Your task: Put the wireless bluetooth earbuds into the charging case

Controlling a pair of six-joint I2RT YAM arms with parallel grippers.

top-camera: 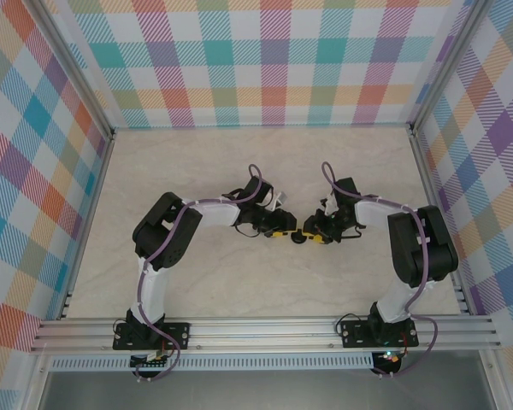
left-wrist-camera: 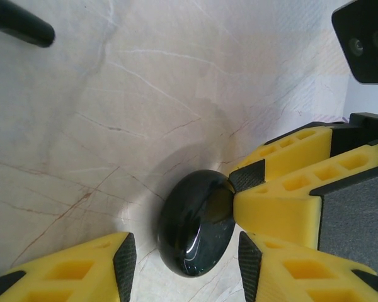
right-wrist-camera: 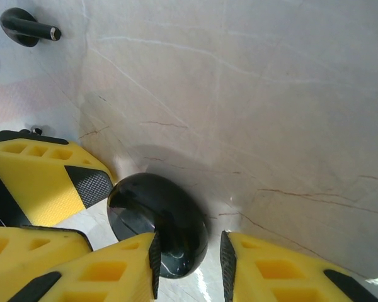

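The black case (left-wrist-camera: 195, 229) lies on the table (left-wrist-camera: 176, 75) between the left gripper's (left-wrist-camera: 186, 255) parted jaws, the right gripper (right-wrist-camera: 190, 255) meets its edge, grip unclear, and a black earbud (right-wrist-camera: 25, 28) lies well apart.

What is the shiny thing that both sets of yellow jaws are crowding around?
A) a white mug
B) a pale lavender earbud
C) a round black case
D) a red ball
C: a glossy round black case sits on the marble table between the jaws of the left gripper, and the right gripper meets its edge.
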